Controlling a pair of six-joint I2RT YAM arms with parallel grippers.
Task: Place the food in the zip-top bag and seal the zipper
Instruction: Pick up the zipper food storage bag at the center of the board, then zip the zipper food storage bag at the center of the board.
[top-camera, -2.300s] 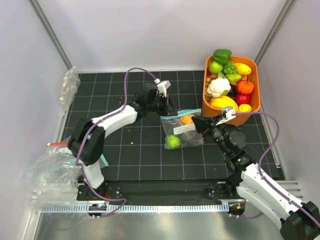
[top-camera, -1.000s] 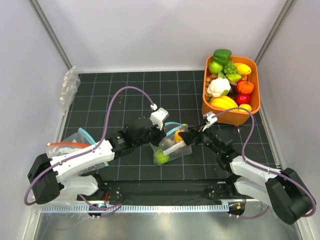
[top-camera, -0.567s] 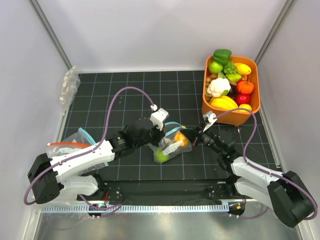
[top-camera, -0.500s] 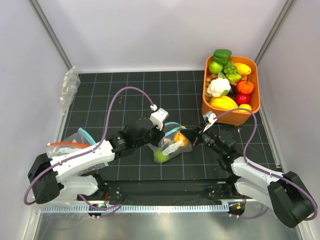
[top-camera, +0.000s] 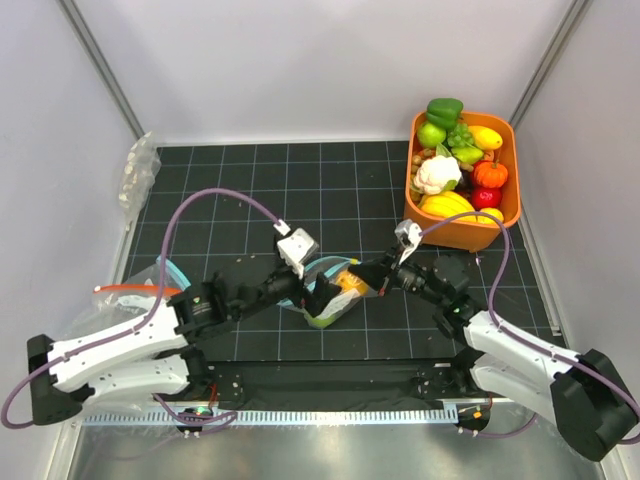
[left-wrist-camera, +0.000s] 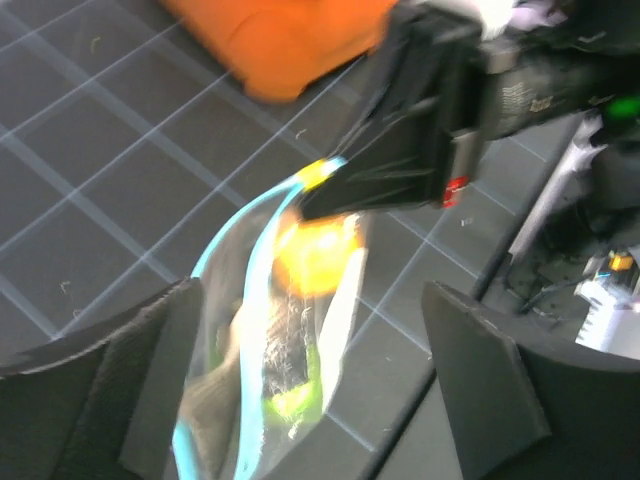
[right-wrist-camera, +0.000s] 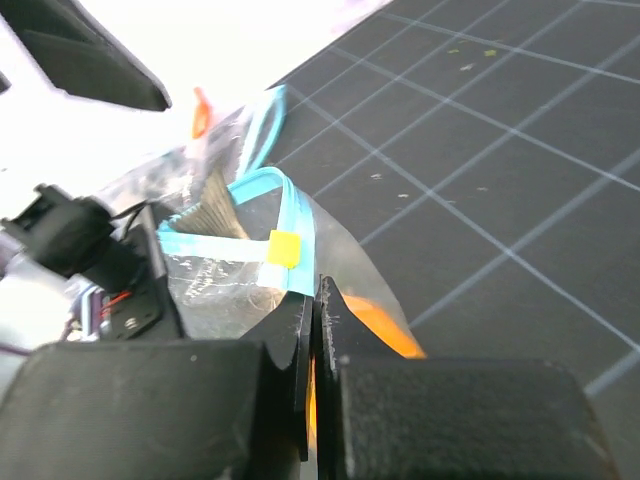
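The zip-top bag (top-camera: 338, 298) hangs over the black mat between both grippers. The food is inside it: an orange-yellow fruit (top-camera: 350, 281) and a lime-green fruit (top-camera: 319, 318). My right gripper (top-camera: 372, 272) is shut on the bag's right end, beside the yellow tab of the teal zipper (right-wrist-camera: 225, 247). In the right wrist view the orange fruit (right-wrist-camera: 385, 332) shows just behind the pinched film. My left gripper (top-camera: 313, 292) is open, its fingers (left-wrist-camera: 150, 380) wide apart on either side of the bag (left-wrist-camera: 270, 340) without squeezing it. The zipper (left-wrist-camera: 222, 243) curves along the bag's upper edge.
An orange basket (top-camera: 460, 235) full of toy produce stands at the back right, close behind my right gripper. A clear bag with a red strip (top-camera: 130, 292) lies at the left by my left arm. Another crumpled clear bag (top-camera: 137, 175) sits at the far left.
My left gripper has let go of the bag and opened wide, and the left arm has drawn back leftward. My right gripper closed on the bag's right end and holds it.
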